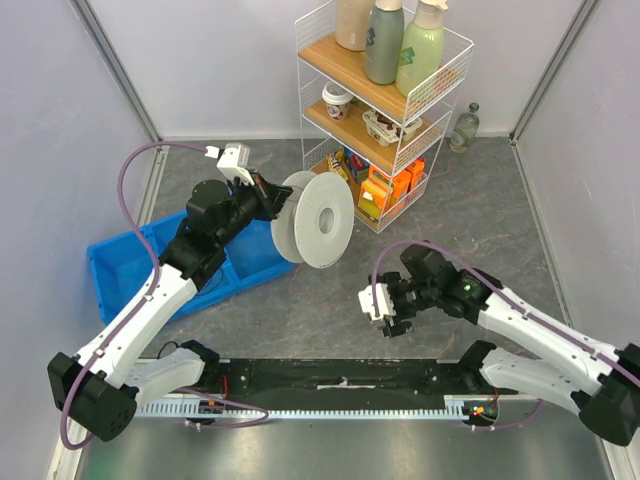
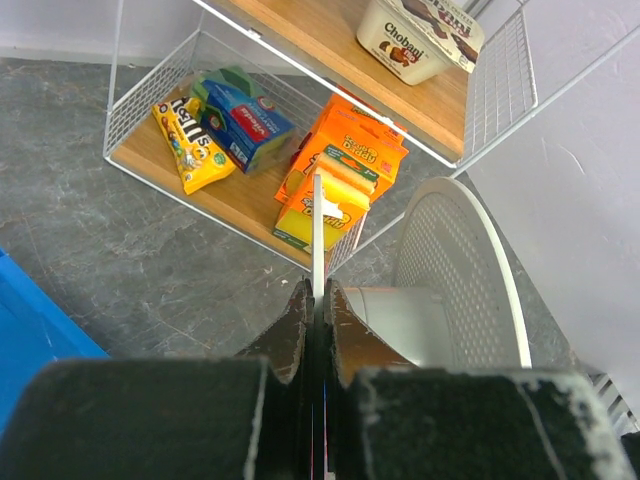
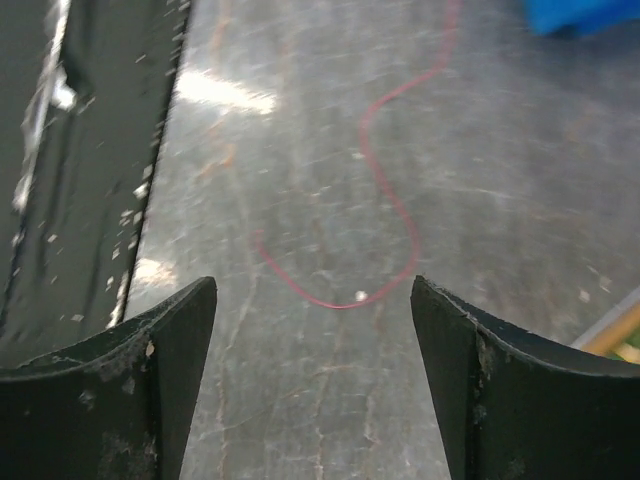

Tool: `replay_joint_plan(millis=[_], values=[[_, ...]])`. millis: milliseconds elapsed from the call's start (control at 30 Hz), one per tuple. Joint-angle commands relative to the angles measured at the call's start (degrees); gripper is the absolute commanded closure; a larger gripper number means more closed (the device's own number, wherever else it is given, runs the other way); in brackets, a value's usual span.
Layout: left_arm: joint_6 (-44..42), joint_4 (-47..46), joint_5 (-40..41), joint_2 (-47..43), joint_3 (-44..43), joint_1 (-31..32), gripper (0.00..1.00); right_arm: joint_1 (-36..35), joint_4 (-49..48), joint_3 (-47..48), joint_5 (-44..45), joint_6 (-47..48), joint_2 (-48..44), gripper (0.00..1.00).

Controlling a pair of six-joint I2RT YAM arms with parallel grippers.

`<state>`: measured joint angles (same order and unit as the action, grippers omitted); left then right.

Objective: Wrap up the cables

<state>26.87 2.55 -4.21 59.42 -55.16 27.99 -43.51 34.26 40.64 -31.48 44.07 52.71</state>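
The left fingers [image 2: 290, 330] are clamped shut on the thin near flange of the white spool [image 2: 455, 270]. In the left wrist view the flange's edge rises straight between them toward 12 o'clock, and the hub and perforated far flange sit at 3 o'clock of the grip. The right fingers [image 3: 160, 345] stand wide apart with nothing between them, aimed down at the grey counter [image 3: 300, 130]. On it a thin red cable [image 3: 385, 185] lies loose, snaking from 12 o'clock down to a curl just above the gap between the fingers. A black strip [image 3: 80, 150] runs along the counter at 9 o'clock of the cable. From above, the spool stands on edge at 11 o'clock of the right fingers and well apart from them. A white wire rack [image 1: 455, 60] of bottles and snack packs stands at 1 o'clock of the spool. A blue bin [image 1: 130, 265] lies at 8 o'clock of it, under the left arm.
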Motion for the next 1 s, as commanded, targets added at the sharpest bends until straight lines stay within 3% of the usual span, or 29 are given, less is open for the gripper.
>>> replay_joint_plan(millis=[0, 100, 233, 633, 967], values=[[-0.60, -6.68, -1.51, -0.09, -0.39, 0.05, 0.98, -2.46, 6.88, 0.05, -2.27, 12.17, 4.06, 0.15], [-0.68, -6.77, -1.51, -0.18, -0.30, -0.04, 0.98, -3.07, 6.17, -0.04, -3.23, 15.51, 9.24, 0.24], [-0.42, -6.85, -1.24, -0.09, -0.22, -0.04, 0.98, -3.51, 3.19, -1.53, -4.46, 16.13, 13.82, 0.30], [-0.07, -6.33, -1.33, -0.09, 0.49, -0.04, 0.98, -5.54, -4.99, -4.35, -3.85, 13.59, 19.62, 0.34], [0.29, -6.50, -1.42, 0.61, 0.31, -0.04, 0.98, -7.82, -4.38, -2.06, -1.65, 13.67, 23.93, 0.40]])
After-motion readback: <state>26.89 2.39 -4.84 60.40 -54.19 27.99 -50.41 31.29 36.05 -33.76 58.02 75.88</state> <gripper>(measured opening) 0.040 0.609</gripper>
